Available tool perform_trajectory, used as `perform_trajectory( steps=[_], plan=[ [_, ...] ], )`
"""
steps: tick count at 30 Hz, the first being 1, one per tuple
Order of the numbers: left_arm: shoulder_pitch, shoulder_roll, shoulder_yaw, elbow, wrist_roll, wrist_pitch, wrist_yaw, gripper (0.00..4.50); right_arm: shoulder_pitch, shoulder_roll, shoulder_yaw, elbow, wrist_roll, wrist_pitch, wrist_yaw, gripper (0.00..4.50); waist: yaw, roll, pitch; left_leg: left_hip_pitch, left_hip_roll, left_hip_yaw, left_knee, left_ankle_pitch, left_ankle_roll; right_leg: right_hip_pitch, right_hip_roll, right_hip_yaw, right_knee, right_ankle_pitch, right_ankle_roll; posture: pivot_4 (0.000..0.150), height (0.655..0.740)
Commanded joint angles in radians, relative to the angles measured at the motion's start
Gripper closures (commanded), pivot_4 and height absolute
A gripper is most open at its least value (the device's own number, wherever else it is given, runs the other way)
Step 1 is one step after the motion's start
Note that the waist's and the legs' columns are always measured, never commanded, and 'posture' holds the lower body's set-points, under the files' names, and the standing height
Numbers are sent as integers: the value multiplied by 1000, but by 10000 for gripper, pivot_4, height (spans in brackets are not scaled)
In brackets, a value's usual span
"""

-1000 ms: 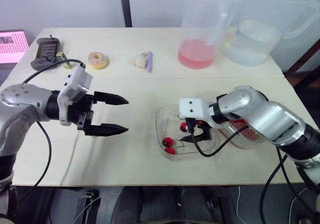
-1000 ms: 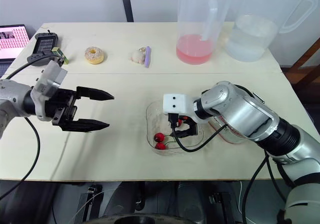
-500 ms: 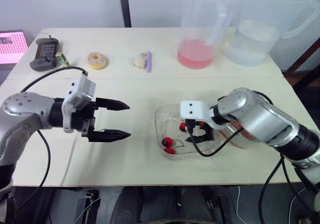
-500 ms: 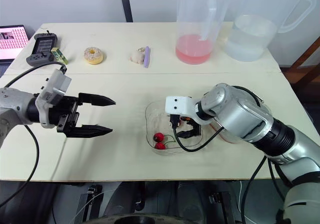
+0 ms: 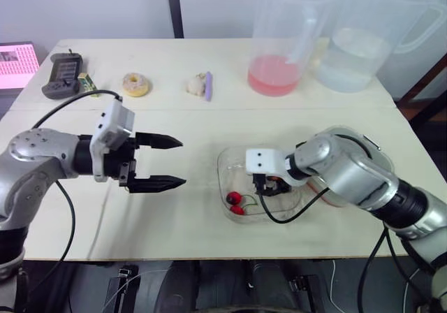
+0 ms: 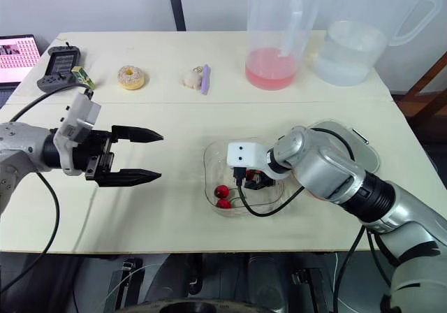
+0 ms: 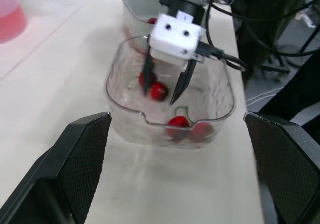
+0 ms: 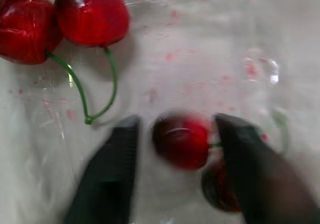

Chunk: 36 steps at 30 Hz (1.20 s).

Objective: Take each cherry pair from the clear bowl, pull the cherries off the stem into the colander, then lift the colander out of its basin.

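Nearest: a stemmed cherry pair [image 8: 60, 21] lies in the near corner of the bowl [image 5: 225, 161]; it sits outside the fingers of the right gripper [image 8: 177, 129], off to their left, not touching them.

Right fingers are spread and down inside the bowl, straddling another cherry [image 8: 181, 141]; there's a gap on each side of it, so no pinch yet; a second cherry [image 8: 220, 189] is tucked by the inner side of one finger, with a bit of green stem beside it; we judge these two are a pair.

Left gripper [image 5: 180, 162] hovers over the table [image 5: 174, 215], fingers spread wide and empty; its tips aim at the bowl, which is ahead of them and apart.

Past the right fingers, under that forearm, the colander [image 5: 323, 193] sits in its basin [image 6: 360, 140]; it's mostly hidden and we can't tell what it holds.

Step in hand, as we read it: grabbing a pair from the bowl; at least two pairs are left there, and the colander lift comes last.

Next move calls for closing the right fingers on the straddled cherry, lifting clear of the rim and meeting the left fingers over the colander to pull; the cherry is round and slick, so it could squirt out sideways.
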Motion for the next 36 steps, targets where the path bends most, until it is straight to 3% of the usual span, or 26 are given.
perform_trajectory(
  steps=[1,15,18,23,28,36],
  plan=[
    [-20,0,6,-11,-3,-13,4,0,-1,3,-20,5,-33,-11,-11,33281,0,0,0,0,0,0,0,0,0,0,0,0,0,0,0,1500,7400],
    [-40,-13,-23,-17,2,-6,15,0,-38,126,-76,-26,-4,99,-32,33281,-1,0,0,0,0,-1,0,0,0,0,0,0,1,0,0,1500,7400],
    [-41,-13,-24,-17,0,-5,16,0,-49,136,-95,-52,28,176,-32,23230,1,0,0,0,0,-1,0,0,0,0,0,0,1,0,0,1500,7400],
    [-46,-16,-29,-10,3,-8,16,0,-78,136,-180,-100,116,273,-16,602,0,0,0,0,0,-1,0,0,0,0,0,0,1,0,0,1500,7400],
    [-58,-24,-41,-3,4,-13,17,0,-102,80,-228,-113,162,293,-21,602,0,0,0,0,0,-1,0,0,0,0,0,0,1,0,0,1500,7400],
    [-67,-31,-51,2,9,-14,19,0,-74,23,-170,-79,143,250,-68,602,-4,0,0,0,0,-1,0,0,0,0,1,0,1,0,0,1500,7400]
  ],
)
